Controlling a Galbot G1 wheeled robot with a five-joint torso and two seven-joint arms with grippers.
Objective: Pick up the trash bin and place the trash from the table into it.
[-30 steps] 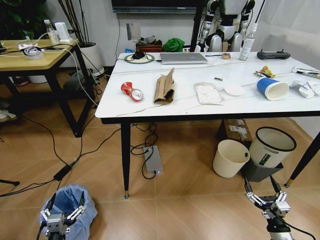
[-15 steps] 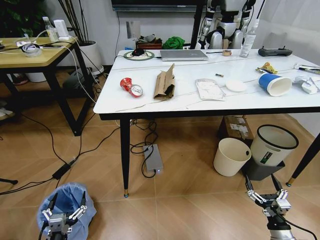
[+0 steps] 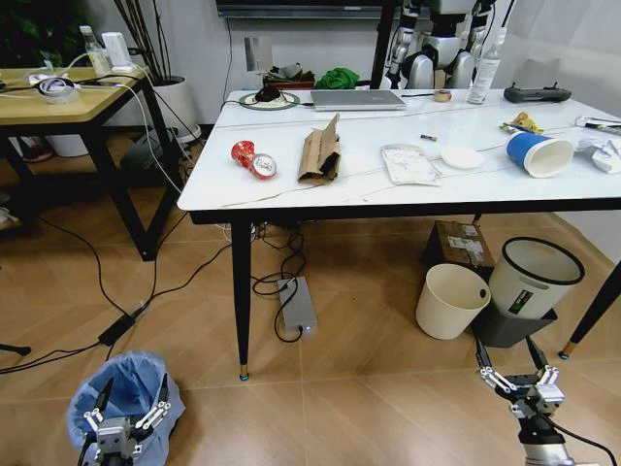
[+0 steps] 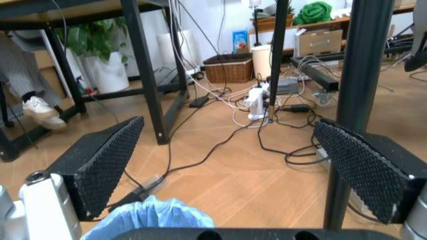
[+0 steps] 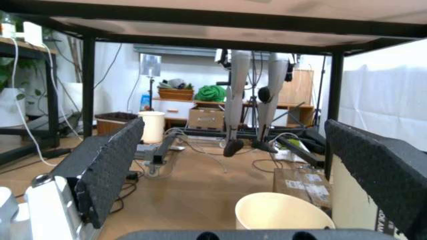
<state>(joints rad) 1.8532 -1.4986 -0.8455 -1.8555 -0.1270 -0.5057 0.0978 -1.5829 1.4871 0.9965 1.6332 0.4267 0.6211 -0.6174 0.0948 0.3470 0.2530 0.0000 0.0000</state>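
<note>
Early stage. Left pincer (image 3: 124,425), jaws spread and empty, hovers at the trash bin (image 3: 126,390) on the floor. Right pincer (image 3: 514,380) hangs open, idle. Trash (image 3: 320,155) lies uncollected on the surface (image 3: 388,189).

Head camera above; wrist cameras near floor
</note>
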